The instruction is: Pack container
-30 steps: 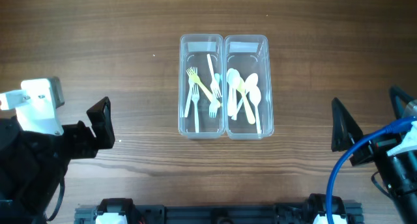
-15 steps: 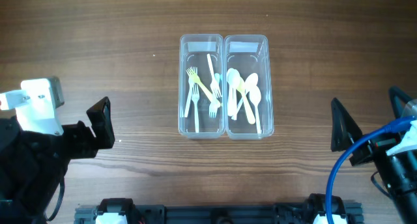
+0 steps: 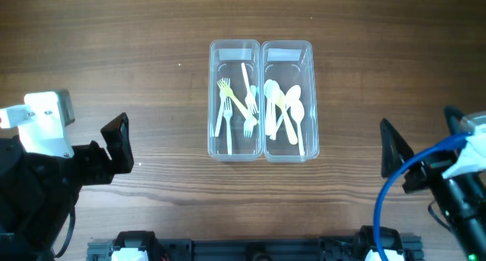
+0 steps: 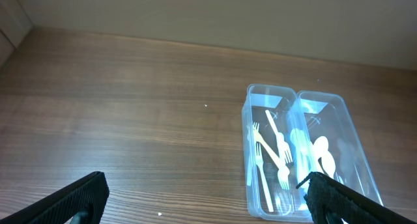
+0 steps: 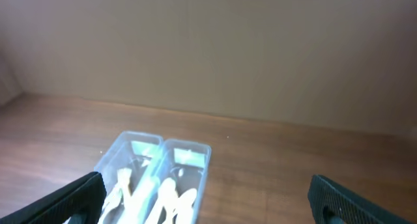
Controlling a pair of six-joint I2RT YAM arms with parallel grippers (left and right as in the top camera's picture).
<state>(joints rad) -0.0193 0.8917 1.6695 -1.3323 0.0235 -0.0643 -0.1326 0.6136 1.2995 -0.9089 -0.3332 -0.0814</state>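
Two clear plastic containers stand side by side at the table's middle. The left container (image 3: pixel 235 102) holds several plastic forks (image 3: pixel 228 102); the right container (image 3: pixel 287 102) holds several plastic spoons (image 3: pixel 285 109). Both show in the left wrist view (image 4: pixel 270 152) and, blurred, in the right wrist view (image 5: pixel 156 178). My left gripper (image 3: pixel 118 143) is open and empty, raised at the left, well away from the containers. My right gripper (image 3: pixel 425 155) is open and empty at the right edge, also apart from them.
The wooden table (image 3: pixel 114 48) is bare around the containers. A beige wall (image 5: pixel 208 48) rises behind the table's far edge. The arm bases run along the front edge (image 3: pixel 250 249).
My right arm has shifted slightly left and down in the overhead view. The left arm and the containers have not moved.
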